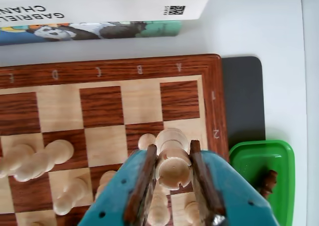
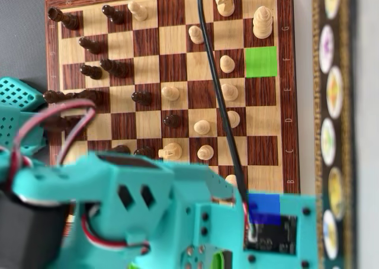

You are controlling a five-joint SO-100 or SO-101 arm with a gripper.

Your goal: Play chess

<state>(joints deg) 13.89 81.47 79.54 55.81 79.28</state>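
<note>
Gripping now: wrist view, gripper (image 1: 172,173) closed on light chess piece (image 1: 173,161), near board (image 1: 99,69) corner by files A/B, rank 2.
Overhead view: arm (image 2: 148,215) hides the piece; green square (image 2: 261,61) well apart, blue square (image 2: 263,208) on arm.
Next, prob.: lift clear of neighbours, carry to green.

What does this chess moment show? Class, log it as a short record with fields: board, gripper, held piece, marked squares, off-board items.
board: wooden chessboard, light and dark pieces spread out
gripper: teal gripper, closed around a piece
held piece: light piece
marked squares: green square, blue square
off-board items: green tray holding a dark piece; books
</note>
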